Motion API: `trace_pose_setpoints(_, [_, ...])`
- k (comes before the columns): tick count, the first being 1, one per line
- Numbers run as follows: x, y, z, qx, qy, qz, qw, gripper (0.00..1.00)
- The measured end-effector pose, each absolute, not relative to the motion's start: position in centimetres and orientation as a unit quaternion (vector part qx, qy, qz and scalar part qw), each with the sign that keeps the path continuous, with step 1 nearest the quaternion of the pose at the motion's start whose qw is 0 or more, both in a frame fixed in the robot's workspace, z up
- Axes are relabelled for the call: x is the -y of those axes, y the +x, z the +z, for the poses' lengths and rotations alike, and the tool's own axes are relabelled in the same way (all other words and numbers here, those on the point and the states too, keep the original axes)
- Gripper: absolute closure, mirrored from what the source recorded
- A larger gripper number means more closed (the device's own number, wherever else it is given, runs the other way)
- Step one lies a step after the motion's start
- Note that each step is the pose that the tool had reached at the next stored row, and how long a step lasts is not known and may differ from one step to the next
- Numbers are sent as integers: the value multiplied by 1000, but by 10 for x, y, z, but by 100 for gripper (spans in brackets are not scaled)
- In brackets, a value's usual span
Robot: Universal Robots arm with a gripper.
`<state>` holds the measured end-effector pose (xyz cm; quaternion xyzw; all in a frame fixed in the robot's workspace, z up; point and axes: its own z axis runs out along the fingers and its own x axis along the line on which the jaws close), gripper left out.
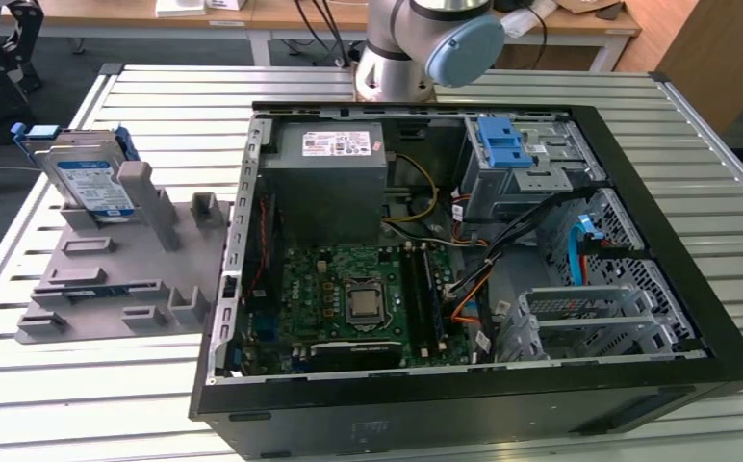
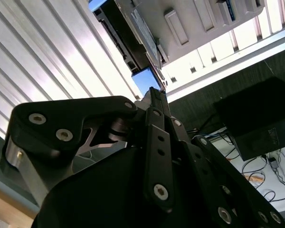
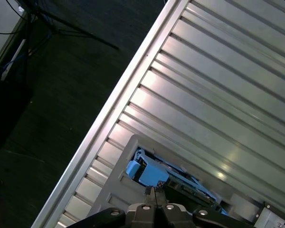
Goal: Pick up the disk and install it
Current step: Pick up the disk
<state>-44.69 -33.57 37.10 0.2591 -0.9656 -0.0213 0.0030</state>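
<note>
Slatted table (image 1: 712,164) carries one disk (image 1: 90,186), one rack (image 1: 105,281), one computer (image 1: 410,409).

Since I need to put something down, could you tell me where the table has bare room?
The table is bare between the grey fixture holding the disk and its near edge, and along the exterior view's right of the computer case. Inside the case, cables run through the middle.
</note>
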Motion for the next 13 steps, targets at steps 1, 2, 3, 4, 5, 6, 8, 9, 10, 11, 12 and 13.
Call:
trace_pose_setpoints(1, [336,-447,371,965,261,-21,3,89])
trace_pose_setpoints(2, [336,-447,371,965,262,-21,3,89])
trace_pose_setpoints(3, [336,-447,371,964,264,-21,3,89])
trace_pose_setpoints(4, [336,-447,371,964,265,-21,3,89])
trace_pose_setpoints(5, [336,-447,371,964,267,-21,3,89])
trace_pose_setpoints(6, [336,-447,371,963,268,-21,3,89])
trace_pose_setpoints(8, [336,-447,371,962,271,-21,3,89])
trace_pose_setpoints(9, [336,-447,371,962,272,-21,3,89])
trace_pose_setpoints(10, [336,-447,371,962,274,-21,3,89])
trace_pose_setpoints(11, [336,-447,371,961,275,-21,3,89])
trace_pose_setpoints(12, [336,-447,371,961,276,-21,3,89])
trace_pose_setpoints(13, [336,-447,371,960,278,-21,3,89])
